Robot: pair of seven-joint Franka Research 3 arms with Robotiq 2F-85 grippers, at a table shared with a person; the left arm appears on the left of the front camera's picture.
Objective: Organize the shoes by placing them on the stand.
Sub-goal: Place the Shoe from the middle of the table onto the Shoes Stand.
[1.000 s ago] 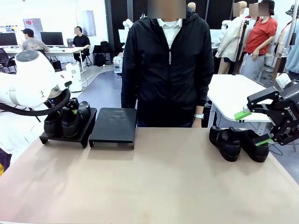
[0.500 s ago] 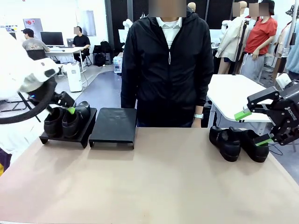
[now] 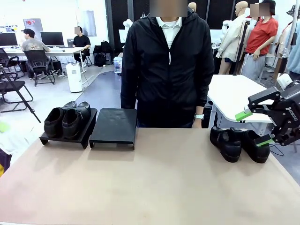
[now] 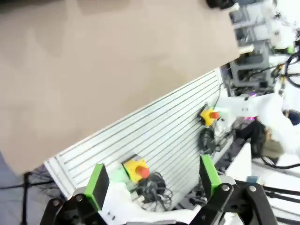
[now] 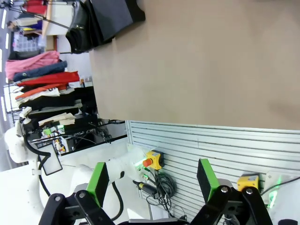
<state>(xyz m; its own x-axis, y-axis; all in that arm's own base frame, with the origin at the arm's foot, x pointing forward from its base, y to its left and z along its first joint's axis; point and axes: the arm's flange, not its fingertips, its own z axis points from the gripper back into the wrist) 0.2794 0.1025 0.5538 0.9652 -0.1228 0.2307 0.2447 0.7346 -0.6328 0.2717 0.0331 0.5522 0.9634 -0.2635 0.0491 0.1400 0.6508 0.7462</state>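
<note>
Gleaming black, round-toed and low-heeled, two glossy leather dress shoes (image 3: 65, 121) sit side by side on the left low black stand (image 3: 61, 139), while a second pair (image 3: 238, 143) rests on the brown table (image 3: 164, 183) near its right end. The right gripper (image 3: 254, 127) hangs high above the table, fingers spread wide and gripping nothing. The left gripper (image 4: 152, 178) is likewise wide apart and empty.

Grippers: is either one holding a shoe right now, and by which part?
Nothing is held. The right gripper is open high above the table, and the left gripper is open too, jaws empty.
</note>
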